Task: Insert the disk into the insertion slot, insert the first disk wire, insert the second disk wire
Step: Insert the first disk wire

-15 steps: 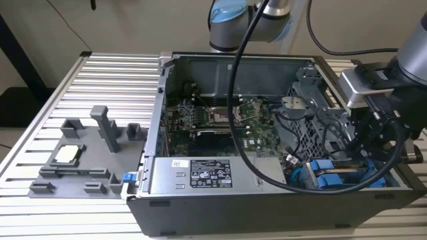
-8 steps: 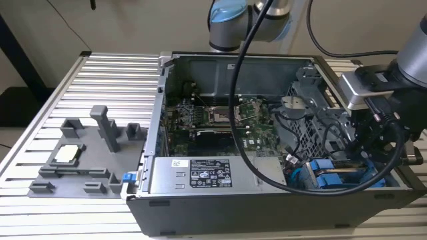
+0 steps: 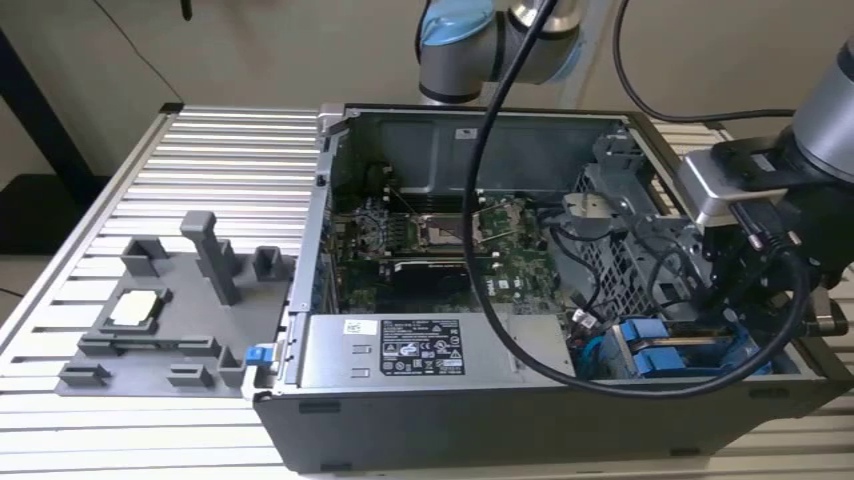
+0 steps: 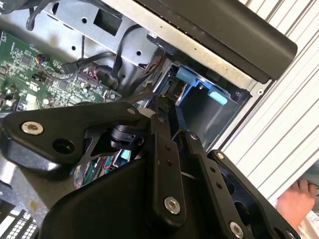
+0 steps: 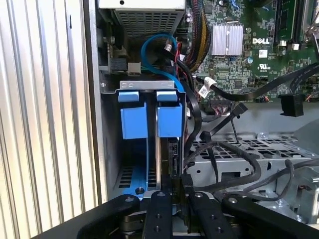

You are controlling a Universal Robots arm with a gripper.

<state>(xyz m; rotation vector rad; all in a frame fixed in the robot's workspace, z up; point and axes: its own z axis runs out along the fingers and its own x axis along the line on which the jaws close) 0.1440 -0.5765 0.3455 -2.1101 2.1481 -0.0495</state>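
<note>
One pincer (image 5: pixel 178 180): pressed together on a black plug (image 5: pixel 174 154), low in one corner of the open computer case (image 3: pixel 534 425).
Black plug: against the edge of the disk (image 5: pixel 169 119) nearest the pincer.
Disk: upright in its blue carrier, seated in the insertion slot (image 5: pixel 149 85), just beside a second blue carrier (image 5: pixel 133 117).
Blue cable (image 5: pixel 154 42): looped beyond the slot.
Motherboard (image 5: pixel 239 30): farther back.
Desk (image 3: pixel 200 150): ribbed metal, carrying the case.
</note>
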